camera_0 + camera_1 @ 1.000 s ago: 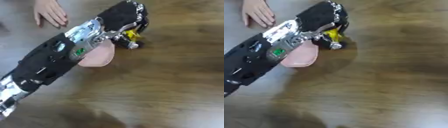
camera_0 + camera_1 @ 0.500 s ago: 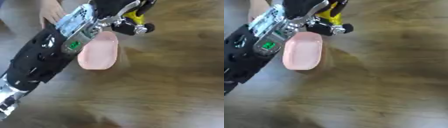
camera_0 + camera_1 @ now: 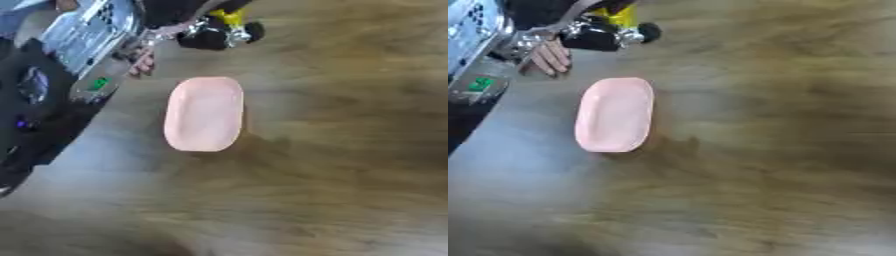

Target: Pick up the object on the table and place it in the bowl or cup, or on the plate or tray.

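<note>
A pink oval tray lies flat on the wooden table, left of the middle. My left hand is at the top edge, beyond the tray's far end, with its fingers curled round a small yellow object. The hand's dark round thumb and fingertip hang above the table and clear of the tray. Most of the hand is cut off by the top edge. My right hand shows in neither view.
My left forearm, silver and black, fills the upper left corner. A person's bare hand rests on the table just beyond the tray's far left end, beside my arm. Bare wood spreads right of the tray and in front of it.
My left hand has risen with the object, from over the tray toward the top edge, and the whole tray now shows. The picture as a whole has shifted too.
</note>
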You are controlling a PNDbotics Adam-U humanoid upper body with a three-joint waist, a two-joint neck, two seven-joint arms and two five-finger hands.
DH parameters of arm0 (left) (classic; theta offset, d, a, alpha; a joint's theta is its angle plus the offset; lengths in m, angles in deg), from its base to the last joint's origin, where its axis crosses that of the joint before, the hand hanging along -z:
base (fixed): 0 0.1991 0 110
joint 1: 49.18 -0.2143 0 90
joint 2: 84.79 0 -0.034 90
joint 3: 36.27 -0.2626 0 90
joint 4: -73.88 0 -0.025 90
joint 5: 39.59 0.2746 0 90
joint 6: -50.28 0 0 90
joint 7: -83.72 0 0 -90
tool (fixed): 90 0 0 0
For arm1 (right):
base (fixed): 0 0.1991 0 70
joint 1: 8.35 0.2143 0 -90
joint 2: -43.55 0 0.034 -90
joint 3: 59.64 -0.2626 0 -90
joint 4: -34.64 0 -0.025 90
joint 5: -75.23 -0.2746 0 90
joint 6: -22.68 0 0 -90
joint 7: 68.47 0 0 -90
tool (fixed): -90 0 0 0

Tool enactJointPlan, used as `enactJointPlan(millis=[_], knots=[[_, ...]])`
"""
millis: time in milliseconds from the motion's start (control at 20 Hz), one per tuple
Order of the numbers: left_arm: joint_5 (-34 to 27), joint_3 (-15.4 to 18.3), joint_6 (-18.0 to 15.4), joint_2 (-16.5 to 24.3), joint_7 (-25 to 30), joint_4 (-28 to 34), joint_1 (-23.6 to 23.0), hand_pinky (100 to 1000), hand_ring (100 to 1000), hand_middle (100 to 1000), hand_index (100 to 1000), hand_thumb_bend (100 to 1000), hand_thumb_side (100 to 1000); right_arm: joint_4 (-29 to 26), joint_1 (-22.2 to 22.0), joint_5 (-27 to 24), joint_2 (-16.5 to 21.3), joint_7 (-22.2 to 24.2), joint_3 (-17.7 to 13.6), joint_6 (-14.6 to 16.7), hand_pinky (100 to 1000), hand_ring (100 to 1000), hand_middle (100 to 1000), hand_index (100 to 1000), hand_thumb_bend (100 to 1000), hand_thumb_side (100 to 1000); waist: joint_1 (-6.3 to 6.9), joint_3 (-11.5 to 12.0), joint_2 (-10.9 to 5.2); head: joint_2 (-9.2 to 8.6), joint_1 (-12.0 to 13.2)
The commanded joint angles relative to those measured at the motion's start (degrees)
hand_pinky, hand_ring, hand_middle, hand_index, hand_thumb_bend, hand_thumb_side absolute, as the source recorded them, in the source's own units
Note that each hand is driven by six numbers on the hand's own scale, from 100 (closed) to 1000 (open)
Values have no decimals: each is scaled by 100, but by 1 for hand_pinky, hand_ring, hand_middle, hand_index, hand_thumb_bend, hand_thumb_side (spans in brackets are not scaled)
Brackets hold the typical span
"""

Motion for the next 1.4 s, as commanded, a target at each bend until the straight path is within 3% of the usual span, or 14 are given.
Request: enactJointPlan(millis=[50,300,600,700,750,800,850,950,1000,1050,1400], knots=[[91,231,67,489,110,144,-115,100,100,100,158,597,100,-77,11,-16,82,-41,-74,11,382,521,665,704,100,1000,-48,37,-150,-87,-33],[-47,305,206,562,128,108,-336,100,100,100,157,596,100,-77,-1,0,51,-24,-71,1,378,518,664,703,100,1000,-102,99,-121,-69,-9],[-284,356,460,194,42,-62,-434,100,100,100,155,592,100,-77,-22,29,3,7,-68,-20,372,513,660,702,100,1000,-158,126,-93,-18,-26],[-631,308,630,35,-18,-179,-483,100,100,100,149,584,100,-77,-29,39,-11,26,-68,-49,368,509,657,703,100,1000,-164,129,-77,9,-39],[-982,242,746,-49,-70,-242,-506,100,100,100,148,537,100,-77,-28,43,-20,38,-67,-67,367,508,656,704,100,1000,-165,126,-66,19,-41],[-1320,173,835,-86,-124,-280,-506,100,100,100,148,556,100,-77,-25,44,-26,50,-66,-83,367,509,656,704,100,1000,-164,123,-59,25,-42],[-1591,108,895,-111,-162,-299,-503,100,100,100,147,484,100,-77,-21,44,-33,61,-65,-99,363,505,654,706,100,1000,-163,116,-49,31,-41],[-2022,-10,981,-151,-211,-319,-502,100,100,100,146,451,100,-77,-13,43,-48,86,-67,-131,361,504,653,707,100,1000,-161,99,-30,38,-39],[-2173,-47,1008,-160,-224,-321,-505,100,100,100,146,506,100,-77,-11,42,-54,95,-70,-145,361,504,653,707,100,1000,-160,91,-24,43,-42],[-2285,-72,1027,-168,-232,-323,-515,100,100,100,145,433,100,-77,-10,42,-60,102,-74,-156,359,502,651,708,100,1000,-160,81,-15,47,-43],[-2659,-195,1081,-214,-262,-358,-634,100,100,100,144,397,100,-77,1,26,-87,138,-87,-207,357,500,650,711,100,1000,-156,70,20,97,-43]])
